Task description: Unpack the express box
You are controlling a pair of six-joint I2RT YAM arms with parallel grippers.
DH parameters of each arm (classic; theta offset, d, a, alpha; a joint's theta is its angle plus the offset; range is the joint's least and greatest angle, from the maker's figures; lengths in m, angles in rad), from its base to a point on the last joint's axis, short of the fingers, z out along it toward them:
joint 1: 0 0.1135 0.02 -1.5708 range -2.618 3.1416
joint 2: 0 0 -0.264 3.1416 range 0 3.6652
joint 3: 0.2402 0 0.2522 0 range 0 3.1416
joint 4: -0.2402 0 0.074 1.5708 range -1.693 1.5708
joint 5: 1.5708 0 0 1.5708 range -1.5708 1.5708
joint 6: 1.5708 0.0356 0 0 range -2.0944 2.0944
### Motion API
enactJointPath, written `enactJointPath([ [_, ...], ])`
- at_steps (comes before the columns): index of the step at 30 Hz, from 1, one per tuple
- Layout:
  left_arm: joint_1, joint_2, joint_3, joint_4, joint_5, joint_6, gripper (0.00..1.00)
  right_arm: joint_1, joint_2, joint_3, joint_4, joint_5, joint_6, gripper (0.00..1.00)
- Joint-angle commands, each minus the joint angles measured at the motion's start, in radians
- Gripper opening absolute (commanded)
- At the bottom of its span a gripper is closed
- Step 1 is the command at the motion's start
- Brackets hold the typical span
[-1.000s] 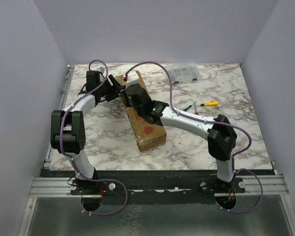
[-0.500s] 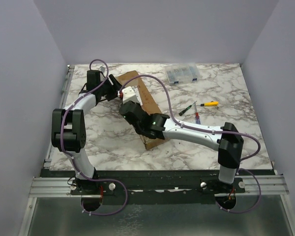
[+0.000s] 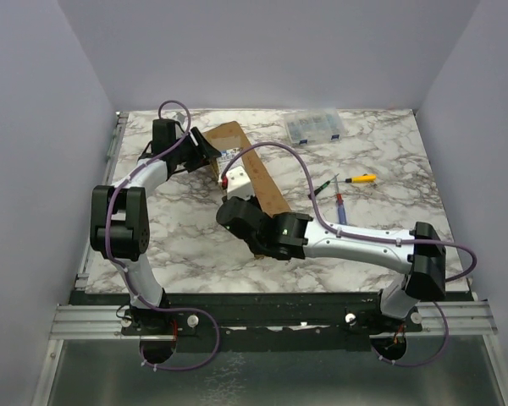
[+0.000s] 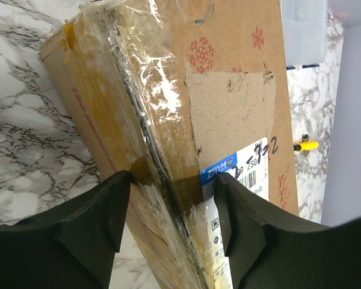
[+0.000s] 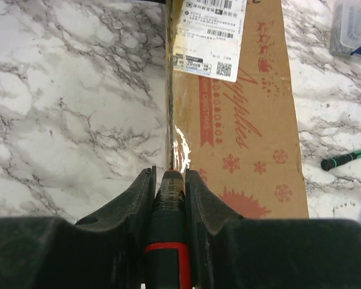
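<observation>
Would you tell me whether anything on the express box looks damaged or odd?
Yes: the express box has a pale torn patch where its brown surface is peeled off by the white label, and the tape along its seam is wrinkled.

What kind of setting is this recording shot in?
Probably a lab robot cell, not a home: marble-pattern tabletop boxed in by plain walls, left arm and right arm bolted to an aluminium rail at its near edge.
</observation>
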Motion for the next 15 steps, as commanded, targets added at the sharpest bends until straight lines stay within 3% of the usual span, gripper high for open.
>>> enactJointPath([
  [1, 0.007, 0.073, -0.004, -0.08, -0.154, 0.072, 0.61, 0.053, -0.064, -0.082, -0.179, -0.031, 0.088, 0.0],
  [6, 0.006, 0.075, 0.0, -0.091, -0.172, 0.083, 0.61, 0.069, -0.12, -0.137, -0.194, -0.045, 0.117, 0.0],
  [15, 0.006, 0.079, 0.008, -0.103, -0.191, 0.096, 0.61, 0.187, -0.117, -0.125, -0.401, 0.046, 0.318, 0.0],
])
